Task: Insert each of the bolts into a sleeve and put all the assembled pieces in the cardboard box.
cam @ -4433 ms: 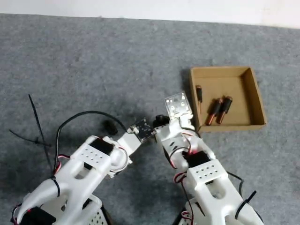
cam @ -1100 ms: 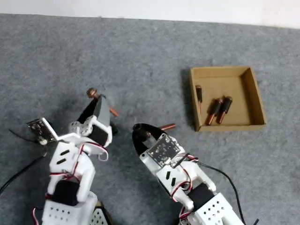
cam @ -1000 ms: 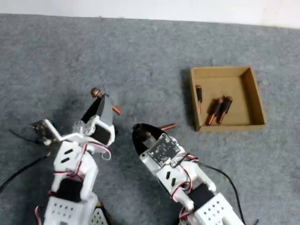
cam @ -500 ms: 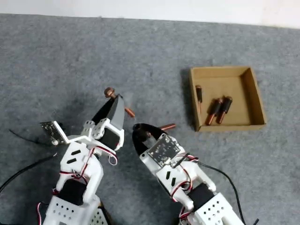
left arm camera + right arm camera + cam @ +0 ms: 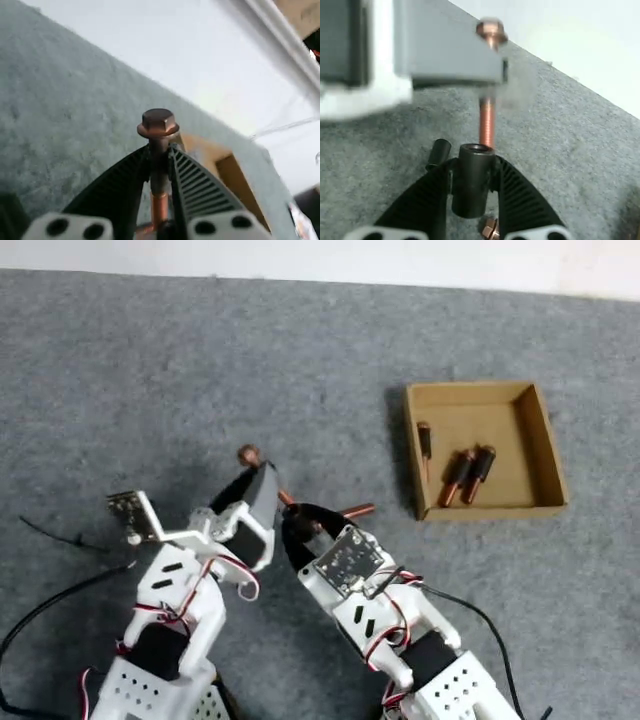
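My left gripper (image 5: 263, 477) is shut on a copper bolt (image 5: 250, 455), whose hex head (image 5: 158, 123) sticks out past the fingertips (image 5: 186, 167). Its shank tip (image 5: 486, 122) hangs right above the open mouth of a black sleeve (image 5: 472, 177). My right gripper (image 5: 472, 167) is shut on that sleeve, just left of the cardboard box (image 5: 547, 455). In the high view the right gripper (image 5: 300, 523) sits beside the left one, bolt tip almost touching. Inside the box lie three assembled pieces (image 5: 470, 473).
A loose copper bolt (image 5: 357, 510) lies on the grey carpet between the right gripper and the box. A second black sleeve (image 5: 440, 150) rests on the carpet by the right gripper. A black cable tie (image 5: 60, 537) lies at far left.
The left arm has swung right with the bolt, bringing its tip over the sleeve. The right arm has kept still with the sleeve over the last second.
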`<state>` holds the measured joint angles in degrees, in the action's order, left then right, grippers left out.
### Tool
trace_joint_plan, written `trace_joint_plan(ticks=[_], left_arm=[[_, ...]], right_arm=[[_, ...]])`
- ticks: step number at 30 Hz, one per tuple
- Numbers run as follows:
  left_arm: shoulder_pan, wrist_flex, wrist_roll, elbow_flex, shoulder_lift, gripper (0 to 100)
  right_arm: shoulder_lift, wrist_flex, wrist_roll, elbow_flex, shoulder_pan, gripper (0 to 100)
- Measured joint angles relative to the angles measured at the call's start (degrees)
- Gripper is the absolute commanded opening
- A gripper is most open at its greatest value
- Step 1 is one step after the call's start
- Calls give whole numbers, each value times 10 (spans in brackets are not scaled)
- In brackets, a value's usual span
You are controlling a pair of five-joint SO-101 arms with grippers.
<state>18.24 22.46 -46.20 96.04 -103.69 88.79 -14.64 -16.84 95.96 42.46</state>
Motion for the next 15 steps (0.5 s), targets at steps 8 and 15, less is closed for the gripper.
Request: trace_joint_plan(ticks=[8, 15], left_arm=[[22, 24, 29, -1, 0, 6], [1, 24, 30, -20, 0, 6]], right_arm=[[0, -2, 0, 0, -1, 5], [0, -2, 0, 0, -1, 5]])
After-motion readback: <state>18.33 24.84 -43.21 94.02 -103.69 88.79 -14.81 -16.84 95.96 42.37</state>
